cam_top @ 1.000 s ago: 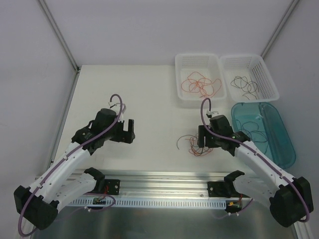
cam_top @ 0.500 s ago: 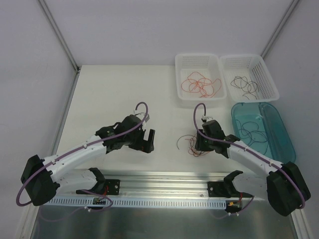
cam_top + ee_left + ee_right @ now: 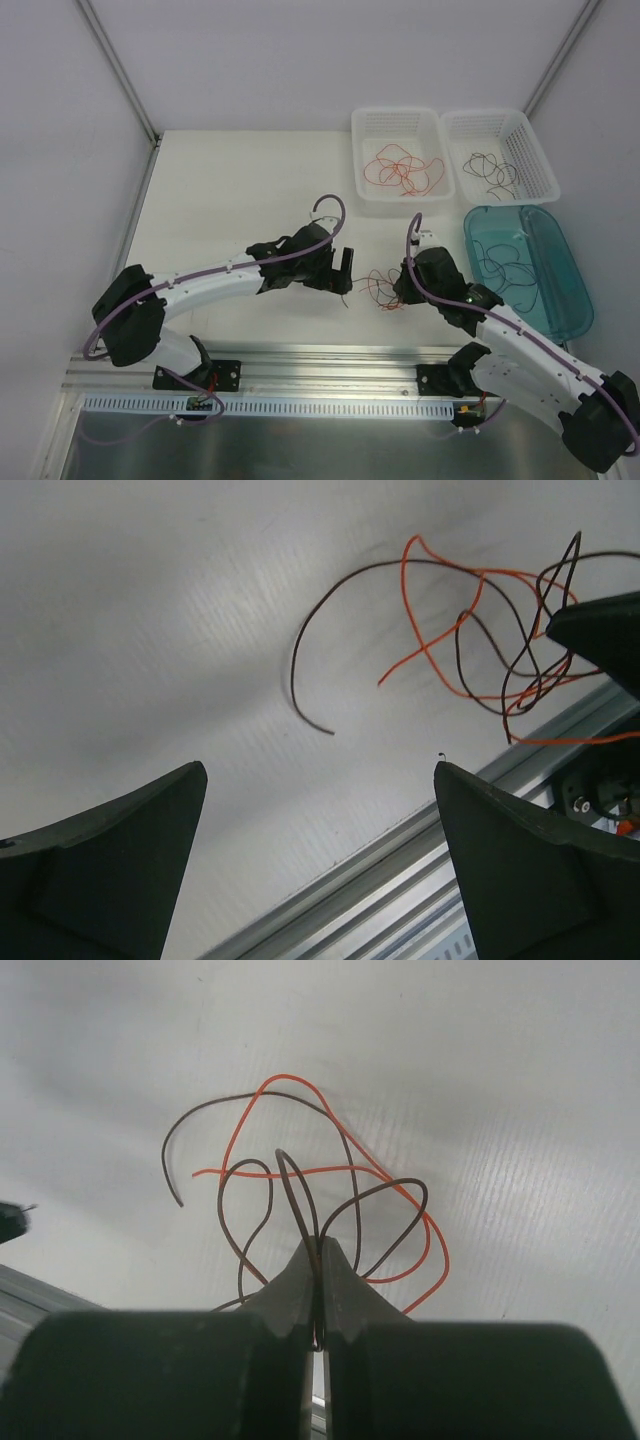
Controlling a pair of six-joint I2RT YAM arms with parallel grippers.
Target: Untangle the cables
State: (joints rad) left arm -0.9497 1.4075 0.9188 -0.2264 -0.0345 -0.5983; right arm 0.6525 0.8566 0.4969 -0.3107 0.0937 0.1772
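Note:
The cables lie as a small tangle of thin red-orange and dark brown strands on the white table near its front edge. My right gripper is at the tangle's right side. In the right wrist view the right gripper is shut on dark strands of the cables, whose loops fan out beyond its tips. My left gripper hovers just left of the tangle and is open. In the left wrist view the left gripper has nothing between its fingers, and the cables lie ahead to the right.
A white basket holding red strands and a second white basket holding dark strands stand at the back right. A teal tray with dark strands lies to the right. An aluminium rail runs along the table's front edge.
My left arm has swung right, from the table's left side to just beside the tangle. My right gripper has closed on dark strands of the tangle.

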